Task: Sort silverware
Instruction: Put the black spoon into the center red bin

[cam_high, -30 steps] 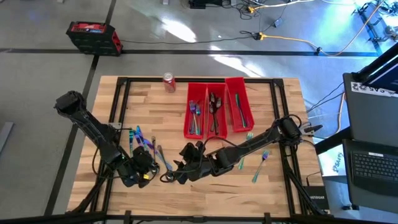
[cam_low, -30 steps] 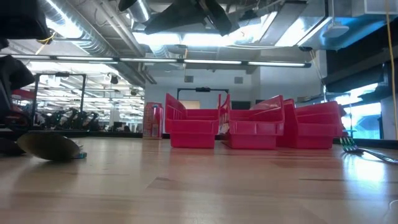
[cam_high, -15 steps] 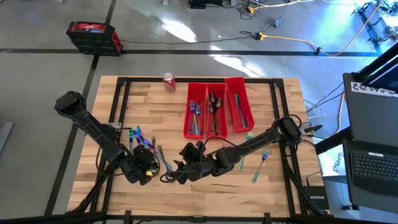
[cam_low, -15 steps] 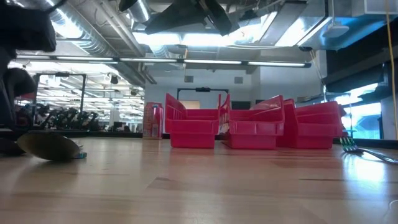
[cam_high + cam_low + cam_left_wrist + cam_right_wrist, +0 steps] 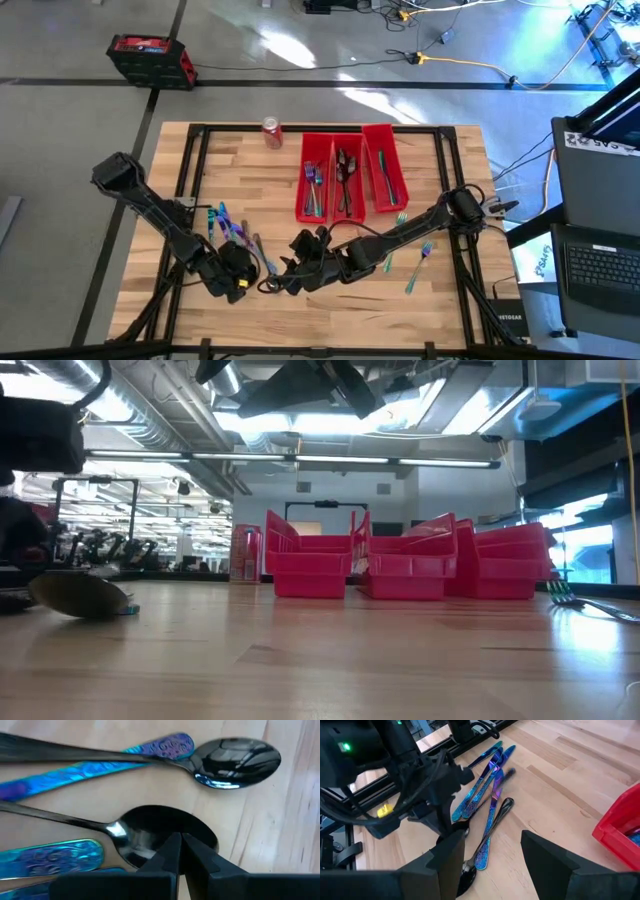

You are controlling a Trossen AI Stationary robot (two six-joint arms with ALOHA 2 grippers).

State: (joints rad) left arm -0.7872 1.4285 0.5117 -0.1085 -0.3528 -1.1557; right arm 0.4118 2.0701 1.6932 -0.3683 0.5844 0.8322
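Left arm stretched from its base near 9 o'clock of the table (image 5: 150, 200) down toward 8 o'clock, wrist bent low over the boards. Left gripper (image 5: 181, 851) poised right above the bowl of a dark spoon (image 5: 150, 832), fingers pressed together, tips touching or just shy of the bowl; cannot tell which, and nothing seen between them. A second dark spoon (image 5: 235, 762) just beyond, its handle crossing an iridescent handle (image 5: 100, 767).

Right arm reaching from its base near 3 o'clock across the front of the table toward 6 o'clock, forearm nearly flat. Right gripper (image 5: 490, 855) hovering near the same heap, fingers (image 5: 550, 857) apart and empty, facing the left gripper (image 5: 232, 275) with little room between the two.

Loose silverware (image 5: 487, 787) fanned on the boards around 9 o'clock: teal-blue-purple handles overlapping, a dark spoon among them, partly shadowed by the left wrist. Two iridescent forks (image 5: 418, 262) lying apart near 4 o'clock, just beside the right forearm. More pieces sorted already inside three red bins (image 5: 305, 205) standing side by side at 12 to 1 o'clock: forks in the left one, dark spoons in the middle, slim pieces in the right.

Red soda can (image 5: 271, 132) upright at 11 o'clock, just beside the bins. From table height, a spoon bowl (image 5: 80, 596) resting at the near left, a fork (image 5: 585, 600) at far right.
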